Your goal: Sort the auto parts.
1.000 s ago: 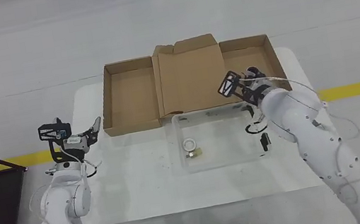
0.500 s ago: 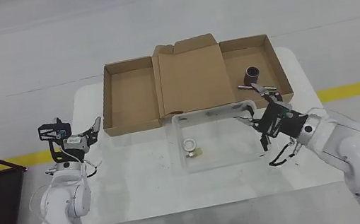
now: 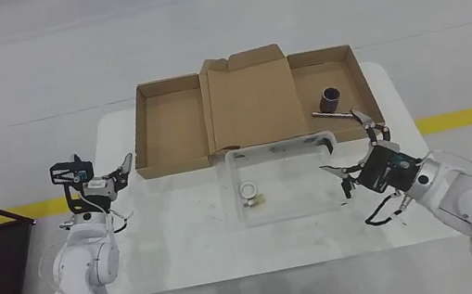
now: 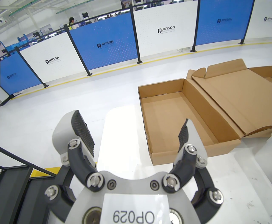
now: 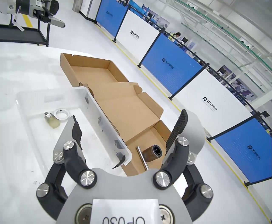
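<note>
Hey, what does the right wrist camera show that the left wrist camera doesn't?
Right wrist view adds the open right end effector, the clear tray holding a ring and a small capped part, plus a dark sleeve and a metal rod in the right box compartment. Left wrist view adds its open left end effector close up. Both share the left box compartment and the folded flap beside it.

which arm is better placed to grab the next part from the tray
Right: the right gripper hangs open beside the clear tray; the left gripper is off at the edge of the table.
</note>
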